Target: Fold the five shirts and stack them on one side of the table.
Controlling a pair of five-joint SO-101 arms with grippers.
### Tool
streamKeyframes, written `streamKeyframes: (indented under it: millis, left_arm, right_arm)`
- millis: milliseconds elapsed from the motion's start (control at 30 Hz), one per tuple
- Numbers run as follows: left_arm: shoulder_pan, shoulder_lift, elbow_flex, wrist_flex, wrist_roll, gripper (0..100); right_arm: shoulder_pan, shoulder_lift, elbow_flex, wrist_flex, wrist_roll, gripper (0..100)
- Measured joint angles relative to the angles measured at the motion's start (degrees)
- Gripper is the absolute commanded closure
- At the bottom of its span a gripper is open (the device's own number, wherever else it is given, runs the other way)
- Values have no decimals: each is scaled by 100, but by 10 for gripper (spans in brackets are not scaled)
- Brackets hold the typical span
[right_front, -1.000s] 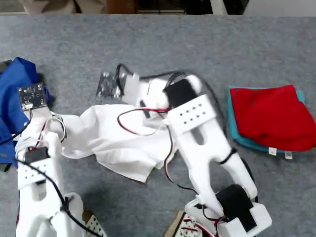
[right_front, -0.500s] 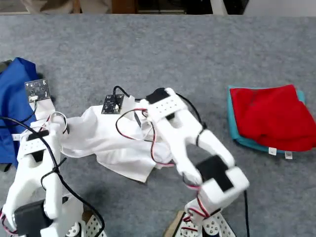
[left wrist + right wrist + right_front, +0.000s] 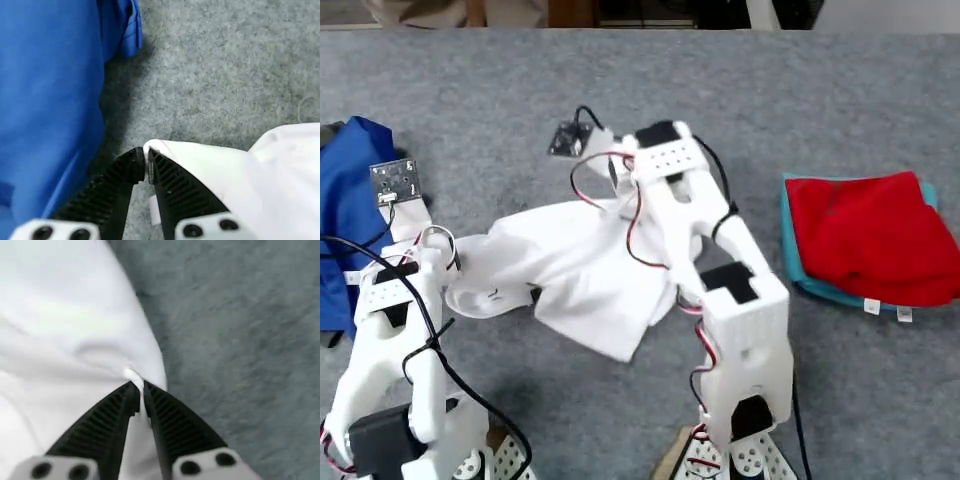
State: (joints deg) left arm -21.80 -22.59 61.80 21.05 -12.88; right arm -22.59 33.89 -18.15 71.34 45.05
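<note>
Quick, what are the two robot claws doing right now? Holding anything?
Left gripper: closed, pinching an edge of the white shirt.
Right gripper: closed, pinching a fold of the white shirt.

Left hand and right hand, arms stretched forward, jaws pinched on white shirt.

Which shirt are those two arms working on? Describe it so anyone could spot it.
On the grey table, look between the blue shirt and the folded red shirt. The white shirt lies crumpled there, pinched by the left gripper and the right gripper; it alone is white.
</note>
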Motion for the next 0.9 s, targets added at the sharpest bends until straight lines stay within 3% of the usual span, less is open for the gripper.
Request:
streamKeyframes:
  millis: [200,367,567,800,900]
  left_arm:
    - [0,0,0,0,0,982]
    - [0,0,0,0,0,982]
    - [0,0,0,0,0,982]
    - [0,0,0,0,0,982]
    - [0,0,0,0,0,982]
  right_arm:
    - [9,967,-1732,211,114,991]
    - [9,1345,-3174,1345,114,988]
    - [9,1363,-4607,2743,158,857]
    - [9,1301,-4809,2998,299,827]
    - [9,932,-4273,2998,299,898]
